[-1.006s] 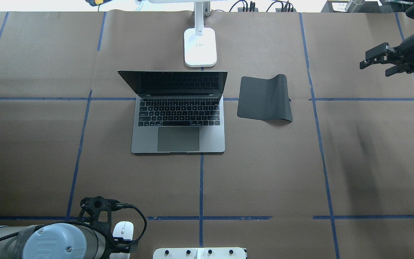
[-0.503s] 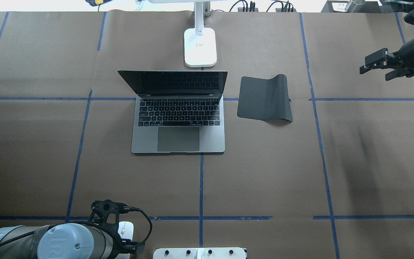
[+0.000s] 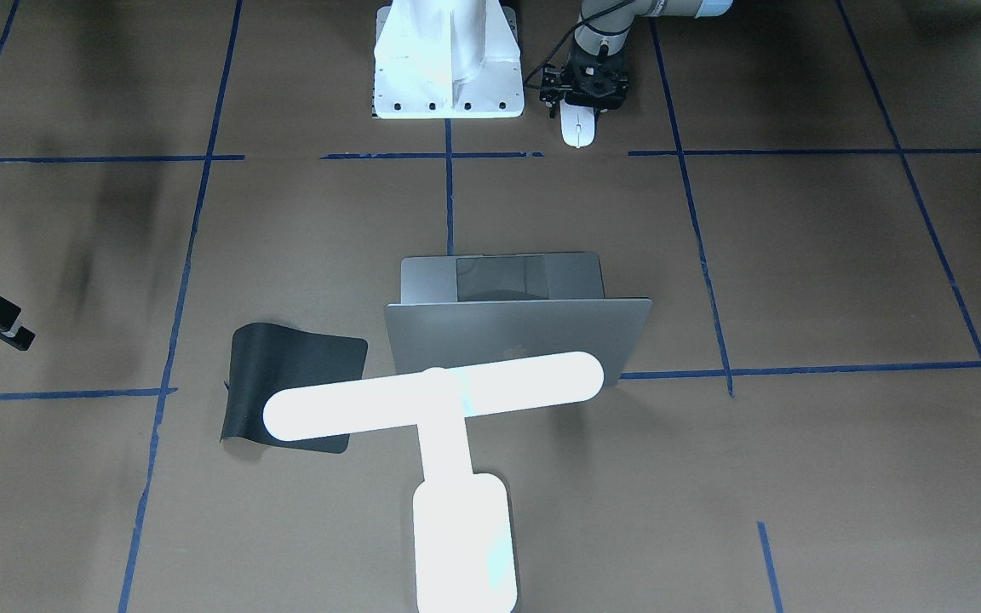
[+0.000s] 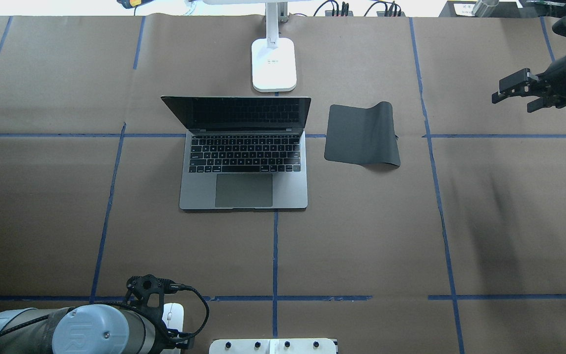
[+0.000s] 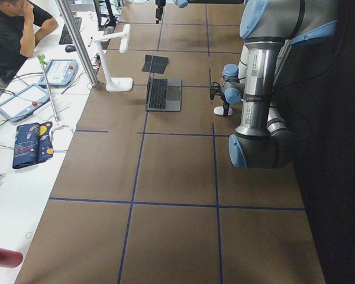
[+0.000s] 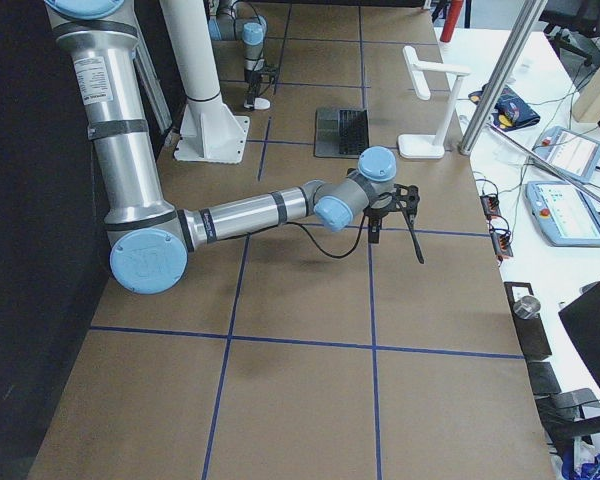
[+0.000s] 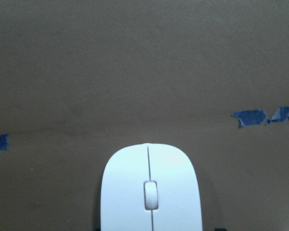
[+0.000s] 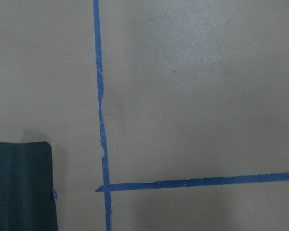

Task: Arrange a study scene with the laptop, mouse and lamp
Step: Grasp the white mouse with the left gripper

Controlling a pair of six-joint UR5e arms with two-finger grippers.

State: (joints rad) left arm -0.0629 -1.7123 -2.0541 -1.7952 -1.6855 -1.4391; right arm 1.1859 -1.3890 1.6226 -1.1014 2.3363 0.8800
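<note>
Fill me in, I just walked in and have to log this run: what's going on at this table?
The left gripper sits over the white mouse near the robot's base; whether it has gripped it cannot be told. The laptop lies open mid-table, the lit lamp beyond it, a black mat beside it. The right gripper hangs open off to the side, holding nothing.

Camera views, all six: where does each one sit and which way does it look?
Front-facing: across the table, looking steeply down toward the robot's base; left gripper at the mouse, lamp nearest.
Overhead: behind the robot, looking forward over the laptop; both arms show.
Exterior left: table end, left arm near.
Exterior right: opposite end, right arm near.
Left wrist: down onto the mouse.
Right wrist: down onto tape and a corner of the black mat.
Shared: front-facing and left wrist both show the mouse.
</note>
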